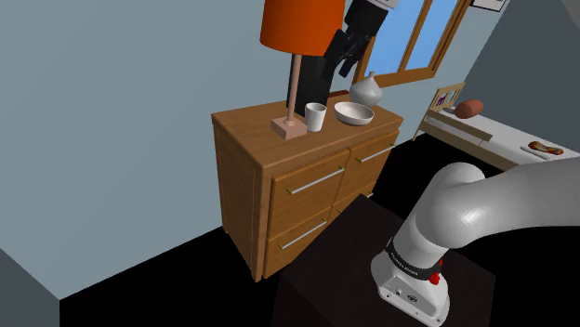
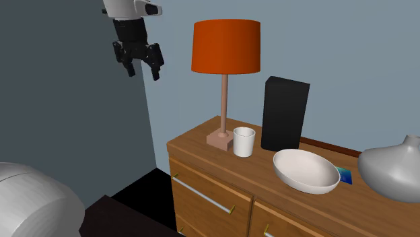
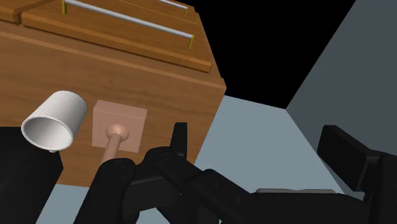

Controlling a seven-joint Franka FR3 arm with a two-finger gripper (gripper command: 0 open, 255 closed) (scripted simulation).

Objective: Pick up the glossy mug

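Note:
A small white mug [image 1: 316, 117] stands upright on the wooden dresser [image 1: 249, 128], just beside the lamp's square base [image 1: 289, 127]. In the second exterior view the mug [image 2: 243, 141] sits between that base and a tall black box [image 2: 284, 113]. My black gripper [image 1: 345, 56] hangs well above the dresser top, open, with nothing between its fingers. From the second exterior view the gripper [image 2: 142, 66] is up and off the dresser's left end, away from the mug. Looking down along the gripper [image 3: 261, 147], the mug [image 3: 54, 121] lies off to one side, beyond the lamp base [image 3: 119, 126].
An orange-shaded lamp [image 2: 226, 46] rises beside the mug. A white bowl [image 2: 306, 170], a grey vase [image 2: 394, 172] and a blue card [image 2: 346, 176] share the dresser top [image 2: 202, 145]. The dark stand [image 1: 362, 269] is in front of the drawers.

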